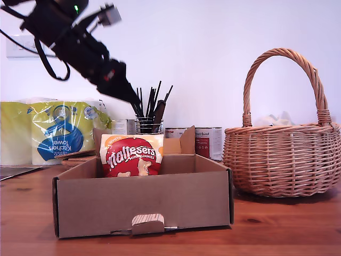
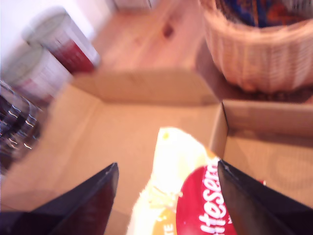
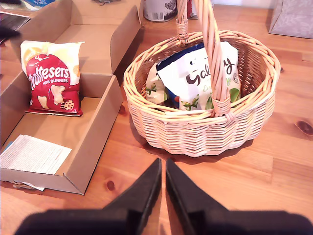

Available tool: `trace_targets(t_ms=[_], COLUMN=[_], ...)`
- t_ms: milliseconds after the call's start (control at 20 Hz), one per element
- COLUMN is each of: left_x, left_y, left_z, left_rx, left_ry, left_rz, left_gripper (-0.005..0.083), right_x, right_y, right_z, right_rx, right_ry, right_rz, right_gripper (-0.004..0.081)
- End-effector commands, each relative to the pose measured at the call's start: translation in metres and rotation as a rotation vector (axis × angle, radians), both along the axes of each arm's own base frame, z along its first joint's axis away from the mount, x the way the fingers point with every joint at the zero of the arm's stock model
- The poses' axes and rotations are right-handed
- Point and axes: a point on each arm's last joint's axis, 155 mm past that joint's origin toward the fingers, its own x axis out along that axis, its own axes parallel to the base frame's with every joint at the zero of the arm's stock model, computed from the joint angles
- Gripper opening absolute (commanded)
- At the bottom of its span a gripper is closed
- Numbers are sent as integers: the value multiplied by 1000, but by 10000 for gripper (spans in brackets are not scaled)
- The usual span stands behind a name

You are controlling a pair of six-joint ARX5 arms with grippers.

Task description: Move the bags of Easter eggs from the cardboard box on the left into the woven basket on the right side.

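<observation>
**Spotter:** Walk me across the exterior view, left side first

**Me:** Top left there, my first gripper [image 2: 166, 171] is up above the cardboard box [image 1: 144, 205], jaws spread wide. Its wrist view puts the Maltesers bag [image 1: 131, 155] right between the fingers, not yet touched. That bag stands upright in the box, leaning towards the back wall

**Spotter:** What worries you?

**Me:** The pouch is glossy and puffy. If I close on the top edge only, I'd guess it slides out or folds on the lift. It's also near the side wall in the wrist view, so one finger could catch cardboard and drag the whole light box. And that view is blurred, so I can't judge depth well

**Spotter:** Anything behind it?

**Me:** The pen holder [image 1: 148, 114], just behind the box. A careless lift backwards could clip it

**Spotter:** And to the right?

**Me:** The woven basket [image 1: 282, 160], with the Galaxy bag [image 3: 203, 76] already inside and a pale packet beside it. The tall handle [image 1: 285, 80] arches over the middle, so a carried pouch could snag there. My second gripper [image 3: 163, 169] sits pinched together, holding nothing, over the table [image 3: 274, 161] in front of the basket, and might crowd the drop
</observation>
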Motion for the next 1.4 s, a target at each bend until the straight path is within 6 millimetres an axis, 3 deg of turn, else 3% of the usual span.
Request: trace_targets(t_ms=[0,500,800,1150,1350], left_x=[11,19,-12,-59,-62], left_y=[0,13,17,-24,-26], left_z=[-16,-80,-96,-99,-118], left_rx=[20,198,244,262,303], left_ry=[34,236,373,477,509], left_rz=[3,12,-5,-91,-68], left_gripper=[602,601,581,563,563], right_x=[0,0,0,0,-1], right_y=[2,2,3,3,6], right_z=[8,8,8,8,8], right_rx=[6,6,9,9,17], right_ry=[-20,-19,-18,-17,-17], right_rz=[9,10,16,16,30], right_gripper=[-12,-12,-12,-12,-13])
